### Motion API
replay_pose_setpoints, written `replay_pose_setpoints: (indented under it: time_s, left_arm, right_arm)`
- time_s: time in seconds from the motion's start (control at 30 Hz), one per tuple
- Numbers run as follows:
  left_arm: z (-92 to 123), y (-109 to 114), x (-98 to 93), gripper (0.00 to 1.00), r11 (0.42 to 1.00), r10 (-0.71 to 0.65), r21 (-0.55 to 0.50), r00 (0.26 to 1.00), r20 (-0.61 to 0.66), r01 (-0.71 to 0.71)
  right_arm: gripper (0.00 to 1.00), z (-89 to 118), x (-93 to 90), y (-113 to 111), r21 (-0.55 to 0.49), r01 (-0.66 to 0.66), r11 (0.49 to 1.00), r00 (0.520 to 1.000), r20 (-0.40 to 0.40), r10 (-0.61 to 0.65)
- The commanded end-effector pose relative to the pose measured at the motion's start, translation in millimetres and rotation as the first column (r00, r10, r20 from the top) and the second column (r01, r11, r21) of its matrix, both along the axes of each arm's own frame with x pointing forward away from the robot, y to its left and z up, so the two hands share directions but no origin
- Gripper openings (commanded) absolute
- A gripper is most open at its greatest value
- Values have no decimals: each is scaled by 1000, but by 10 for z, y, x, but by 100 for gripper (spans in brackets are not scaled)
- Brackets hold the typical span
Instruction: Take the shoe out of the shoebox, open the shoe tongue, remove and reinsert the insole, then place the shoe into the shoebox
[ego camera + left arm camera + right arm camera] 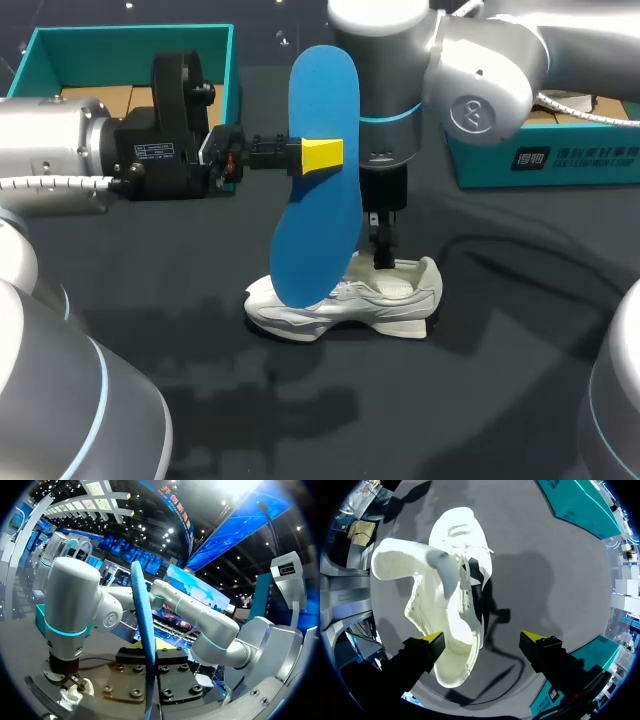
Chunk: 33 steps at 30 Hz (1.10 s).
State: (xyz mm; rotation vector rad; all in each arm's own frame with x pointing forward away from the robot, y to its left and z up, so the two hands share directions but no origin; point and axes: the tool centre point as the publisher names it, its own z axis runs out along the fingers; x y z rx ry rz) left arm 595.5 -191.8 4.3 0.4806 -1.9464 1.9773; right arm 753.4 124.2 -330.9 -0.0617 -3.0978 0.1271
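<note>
Since the left end effector [322, 155] is clamped on the upright blue insole [318, 230], removal looks done. Beneath the right end effector [482, 641], fingers apart, the white shoe [380, 305] lies on the table [500, 380]; reinsertion calls for guiding the insole down into its opening.

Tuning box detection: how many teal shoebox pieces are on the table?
2. The left box sits at the table's far left, open side up; the right box at the far right, partly hidden behind the right arm.
</note>
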Motion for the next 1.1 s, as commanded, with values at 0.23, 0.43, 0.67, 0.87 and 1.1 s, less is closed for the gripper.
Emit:
replay_pose_setpoints:
  time_s: [0.23, 0.43, 0.67, 0.87, 1.1]
  left_arm:
    - [12, -47, -18, 0, 1000, 6, -3, 1000, 1, -6]
    - [12, -47, -18, 0, 1000, 6, -3, 1000, 1, -6]
    - [12, -47, -18, 0, 1000, 6, -3, 1000, 1, -6]
    - [12, -47, -18, 0, 1000, 6, -3, 1000, 1, -6]
    - [12, -47, -18, 0, 1000, 6, -3, 1000, 1, -6]
  right_arm:
    - [87, -291, 54, 46, 20, -10, 1000, 999, -36, 11]
    - [85, -384, 61, 69, 33, -13, 999, 999, -53, 14]
    - [64, -476, 54, 115, 44, -19, 999, 997, -72, 22]
    - [40, -528, 21, 127, 58, -19, 998, 997, -79, 24]
    - [0, -566, -34, 141, 73, -19, 997, 996, -85, 25]
